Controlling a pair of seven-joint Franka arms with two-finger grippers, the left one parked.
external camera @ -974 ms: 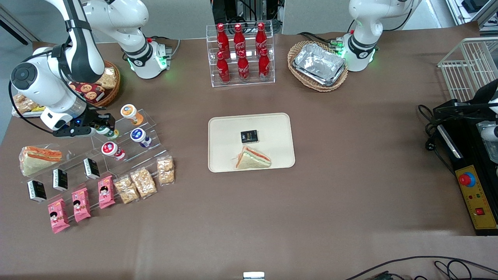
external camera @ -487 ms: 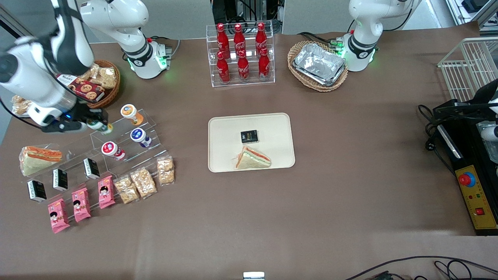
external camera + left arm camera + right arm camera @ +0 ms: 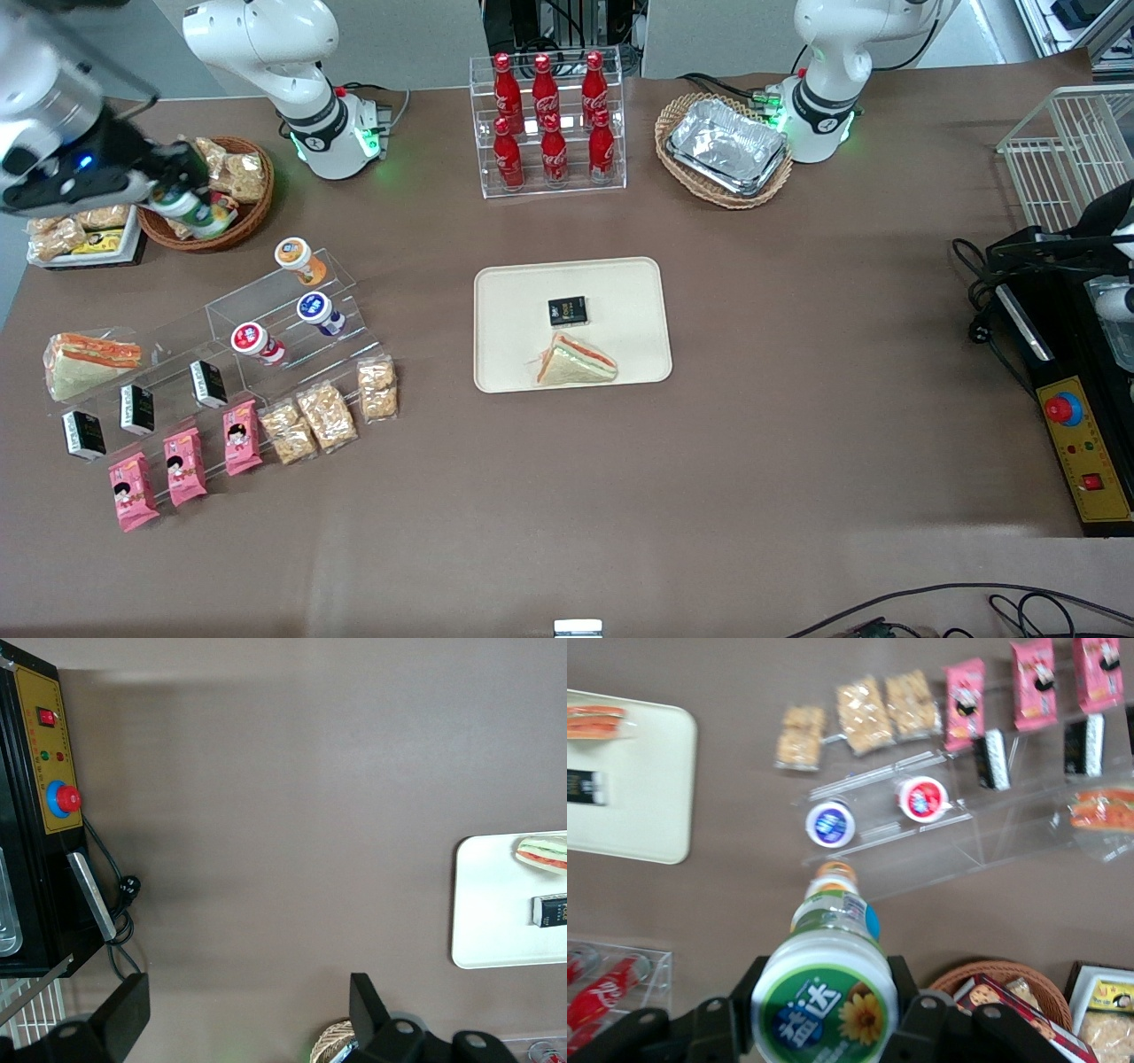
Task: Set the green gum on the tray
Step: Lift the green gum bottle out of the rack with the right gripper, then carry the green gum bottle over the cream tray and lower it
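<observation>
My right gripper (image 3: 177, 197) is shut on the green gum (image 3: 197, 213), a small white bottle with a green lid label, and holds it high above the wicker snack basket, toward the working arm's end of the table. In the right wrist view the green gum (image 3: 826, 996) fills the space between the black fingers (image 3: 731, 1010). The cream-beige tray (image 3: 514, 292) lies in the middle of the table with a black packet (image 3: 567, 310) and a sandwich (image 3: 574, 361) on it; it also shows in the right wrist view (image 3: 638, 788).
A clear stepped rack (image 3: 266, 310) holds orange-lidded (image 3: 292, 252), blue-lidded (image 3: 314, 308) and red-lidded (image 3: 250, 338) bottles. Snack packs, black packets and a sandwich lie nearer the front camera. A cola bottle rack (image 3: 549, 124) and a foil-tray basket (image 3: 725, 149) stand farther back.
My gripper has lifted the green gum off the clear rack and risen, moving away from the front camera to above the snack basket.
</observation>
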